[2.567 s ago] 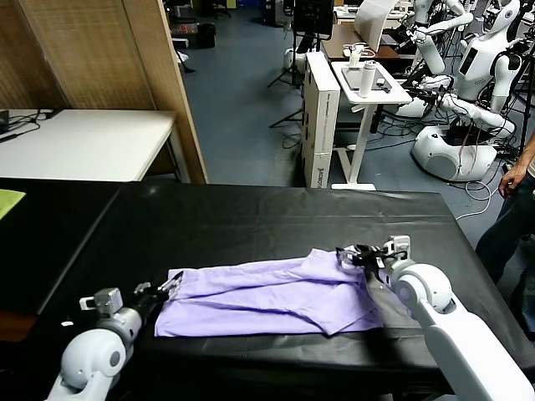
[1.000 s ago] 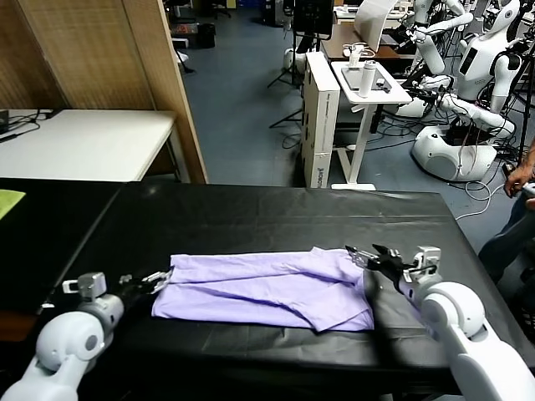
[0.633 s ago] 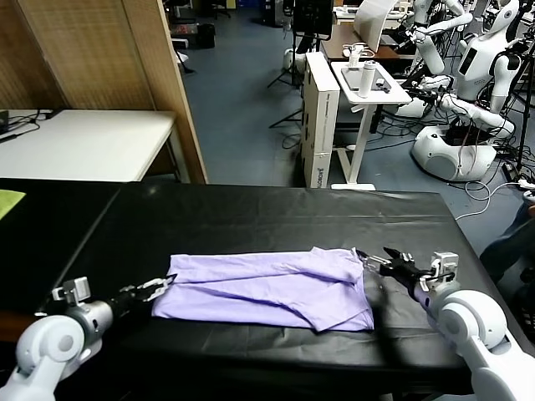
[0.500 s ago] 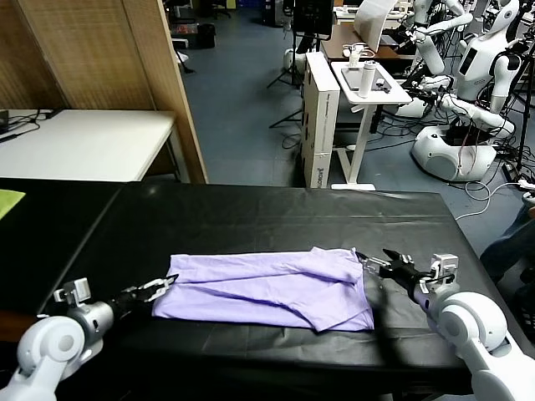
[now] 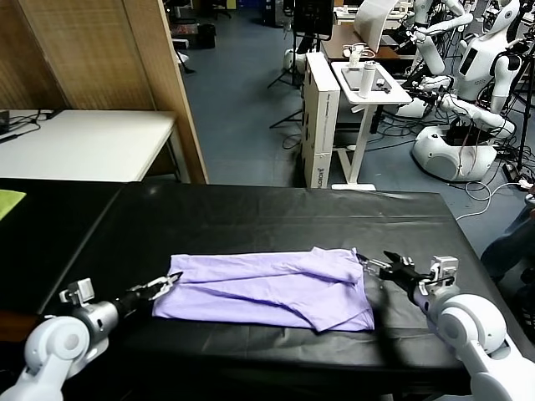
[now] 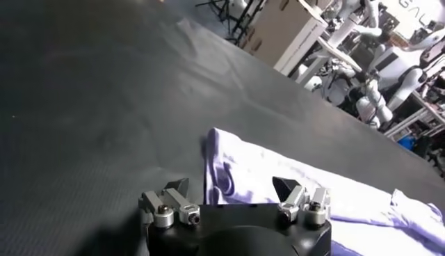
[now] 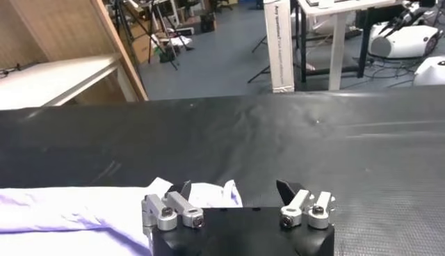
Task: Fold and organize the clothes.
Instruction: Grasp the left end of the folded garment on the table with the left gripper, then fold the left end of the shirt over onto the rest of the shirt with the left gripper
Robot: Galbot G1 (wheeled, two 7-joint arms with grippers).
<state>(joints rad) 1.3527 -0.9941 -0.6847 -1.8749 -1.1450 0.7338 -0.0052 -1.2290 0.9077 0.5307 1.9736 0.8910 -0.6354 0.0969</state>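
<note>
T-shirt (image 5: 267, 288) lies flat on the black surface (image 5: 251, 217), folded lengthwise into a long strip running left–right, near the front edge. My left pincer (image 5: 165, 282) sits just off the strip's left end, jaws apart, nothing in them; tips near the cloth corner, can't tell if touching. My right pincer (image 5: 380, 266) is at the right end, also apart & empty, just beside the bunched hem.

Step in hand, as I judge it: between folds, both pincers lined up at opposite ends w/ no grip on the cloth. Next move prob. needs each pincer to pinch an end corner thru both layers, then carry one end over the other to halve the strip. Fabric is thin & soft, so grab low at the surface or a layer slips out.

Edges/room: plenty of bare surface behind the shirt toward the far edge; little between shirt & front edge, so fold sideways or away from me, not toward me. Right end has some room before the surface's right edge. Yellow-green scrap (image 5: 10, 200) far left, well apart from the shirt, no obstacle.
</note>
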